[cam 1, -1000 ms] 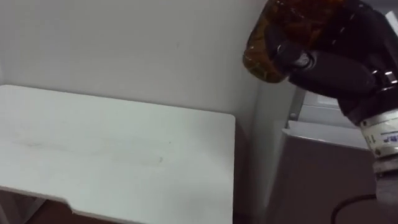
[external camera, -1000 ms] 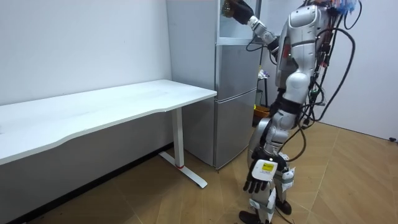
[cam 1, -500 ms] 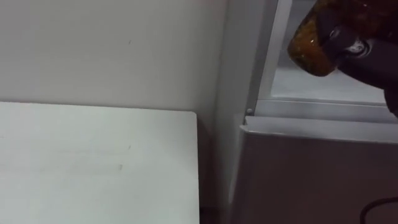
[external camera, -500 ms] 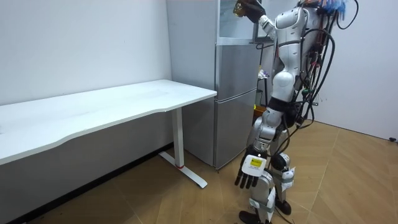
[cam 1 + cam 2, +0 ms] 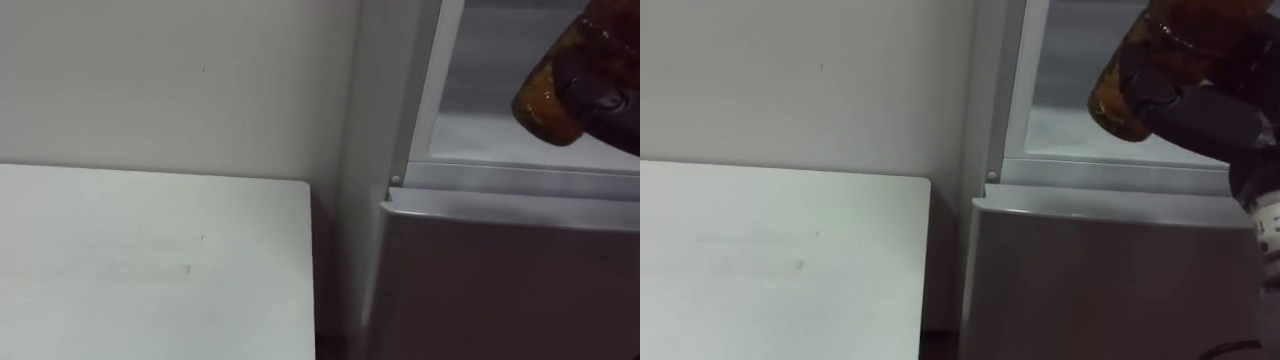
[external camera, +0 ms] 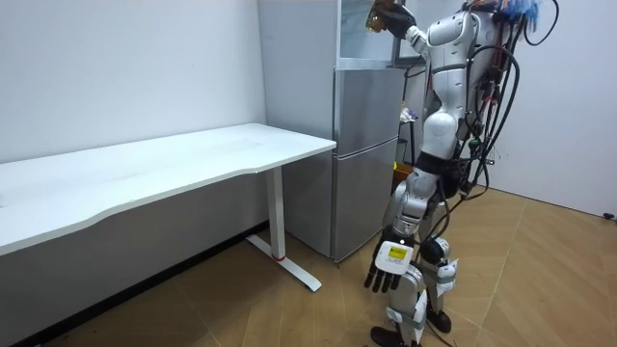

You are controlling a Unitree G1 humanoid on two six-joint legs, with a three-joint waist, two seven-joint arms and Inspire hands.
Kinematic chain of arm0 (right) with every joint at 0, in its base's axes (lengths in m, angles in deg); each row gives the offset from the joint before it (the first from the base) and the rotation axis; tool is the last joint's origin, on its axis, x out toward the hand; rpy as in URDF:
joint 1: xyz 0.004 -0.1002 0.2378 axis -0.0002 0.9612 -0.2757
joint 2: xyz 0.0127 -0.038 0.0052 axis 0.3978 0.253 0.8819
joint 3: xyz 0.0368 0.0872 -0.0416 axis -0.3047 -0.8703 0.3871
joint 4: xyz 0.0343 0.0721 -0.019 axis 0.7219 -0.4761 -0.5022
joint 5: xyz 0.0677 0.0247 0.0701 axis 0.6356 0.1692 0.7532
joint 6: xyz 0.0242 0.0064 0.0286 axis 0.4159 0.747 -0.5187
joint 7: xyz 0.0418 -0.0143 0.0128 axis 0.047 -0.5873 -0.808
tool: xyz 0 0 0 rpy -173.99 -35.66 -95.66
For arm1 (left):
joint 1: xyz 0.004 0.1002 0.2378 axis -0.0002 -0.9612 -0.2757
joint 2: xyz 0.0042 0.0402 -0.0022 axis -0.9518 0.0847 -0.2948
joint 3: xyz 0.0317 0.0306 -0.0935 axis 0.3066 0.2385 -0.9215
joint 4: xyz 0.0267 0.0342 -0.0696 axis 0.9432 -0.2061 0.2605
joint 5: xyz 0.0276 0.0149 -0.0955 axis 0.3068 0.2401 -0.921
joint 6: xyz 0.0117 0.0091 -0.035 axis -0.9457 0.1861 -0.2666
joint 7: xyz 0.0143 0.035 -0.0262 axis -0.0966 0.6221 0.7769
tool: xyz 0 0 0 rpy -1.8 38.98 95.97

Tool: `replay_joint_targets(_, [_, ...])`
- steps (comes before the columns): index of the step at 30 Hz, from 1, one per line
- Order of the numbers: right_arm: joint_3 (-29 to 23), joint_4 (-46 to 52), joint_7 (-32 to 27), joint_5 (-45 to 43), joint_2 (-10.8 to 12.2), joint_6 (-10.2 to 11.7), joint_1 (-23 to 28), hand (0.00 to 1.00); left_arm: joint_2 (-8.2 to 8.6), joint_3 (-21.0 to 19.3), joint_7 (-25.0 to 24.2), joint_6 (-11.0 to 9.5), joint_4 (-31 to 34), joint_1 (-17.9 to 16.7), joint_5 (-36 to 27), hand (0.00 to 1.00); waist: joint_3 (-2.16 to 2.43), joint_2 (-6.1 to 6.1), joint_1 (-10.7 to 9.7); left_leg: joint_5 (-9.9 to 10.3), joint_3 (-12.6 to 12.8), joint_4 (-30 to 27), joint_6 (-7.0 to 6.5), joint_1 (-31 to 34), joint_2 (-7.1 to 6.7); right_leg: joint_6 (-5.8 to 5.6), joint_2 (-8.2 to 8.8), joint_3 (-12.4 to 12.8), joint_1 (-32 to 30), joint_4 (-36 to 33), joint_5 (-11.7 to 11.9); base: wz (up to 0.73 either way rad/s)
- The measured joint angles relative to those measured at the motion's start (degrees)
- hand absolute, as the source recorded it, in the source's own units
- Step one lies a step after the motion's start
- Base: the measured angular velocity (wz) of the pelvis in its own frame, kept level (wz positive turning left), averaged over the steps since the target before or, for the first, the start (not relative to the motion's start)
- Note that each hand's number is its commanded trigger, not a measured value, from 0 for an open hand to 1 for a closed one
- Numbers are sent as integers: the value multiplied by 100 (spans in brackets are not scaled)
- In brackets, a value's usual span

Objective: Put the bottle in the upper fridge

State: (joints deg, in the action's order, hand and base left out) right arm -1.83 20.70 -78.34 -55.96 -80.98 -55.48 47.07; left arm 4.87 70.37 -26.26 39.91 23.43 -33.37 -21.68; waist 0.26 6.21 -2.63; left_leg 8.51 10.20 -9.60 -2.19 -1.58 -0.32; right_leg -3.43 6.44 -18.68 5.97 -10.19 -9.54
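Amber bottle (image 5: pixel 1137 75) clamped in our right hand (image 5: pixel 1210 105), tilted, upper fridge shelf (image 5: pixel 1075 128) just ahead; left hand (image 6: pixel 386 275) hangs slack.

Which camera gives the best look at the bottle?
The right eye view: the bottle is large and amber in the right hand, at the open fridge. The left eye view crops it; the room view shows it tiny.

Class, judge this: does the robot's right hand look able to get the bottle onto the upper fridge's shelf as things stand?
Probably yes. The right hand, shut on the bottle, is up at the open upper fridge, and nothing shows between the bottle and the white shelf. The left hand hangs by its leg.
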Motion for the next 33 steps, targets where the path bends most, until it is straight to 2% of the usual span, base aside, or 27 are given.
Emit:
replay_joint_targets(9, [1, -757, -459, -11, -54, -169, -2, 100, 0, -16, 42, 44, -14, 6, 7, 0, -13, 23, 58, 0, -19, 5, 0, 13, -25, -1, -3, 4, -31, -51, 0, 0])
replay_joint_targets(16, [3, -932, -731, 13, -62, -252, -11, 100, -1, -19, 6, 58, 6, 7, 17, 0, -12, 33, 124, -1, -16, -12, -1, 93, -31, 0, 0, 2, -102, -59, 0, 0])
replay_joint_targets(19, [3, -1138, -728, 114, -99, -354, -103, 100, -3, -95, -14, 159, 32, 11, 122, 0, -7, 40, 137, -1, -24, -14, -2, 112, -36, -1, 7, -6, -120, -59, -1, 0])
replay_joint_targets(22, [4, -1382, -715, 44, -99, -490, -272, 100, -3, -114, -65, 214, 47, 11, 121, 0, -4, 36, 152, -1, -72, -37, -3, 148, -42, -1, 14, -59, -128, -63, -1, 8])
replay_joint_targets(27, [13, -2047, -932, 7, -107, -738, -894, 100, 2, -211, -75, 394, 122, 15, 116, 0, 9, 18, 143, -2, -112, -106, -3, 259, -38, 0, 23, -247, -185, -74, 0, 6])
replay_joint_targets(31, [34, -2234, -1084, 23, -108, -790, -1044, 100, -5, -212, -49, 438, 128, 7, 115, 0, 21, 35, 143, -2, -153, -125, -3, 299, -38, 0, 28, -361, -187, -77, 0, 8])
replay_joint_targets(33, [34, -2615, -1114, 111, -112, -791, -1325, 100, -17, -216, -36, 491, 135, 4, 114, 0, 28, 46, 136, -2, -154, -134, -3, 300, -39, 0, 29, -364, -178, -80, 0, 0])
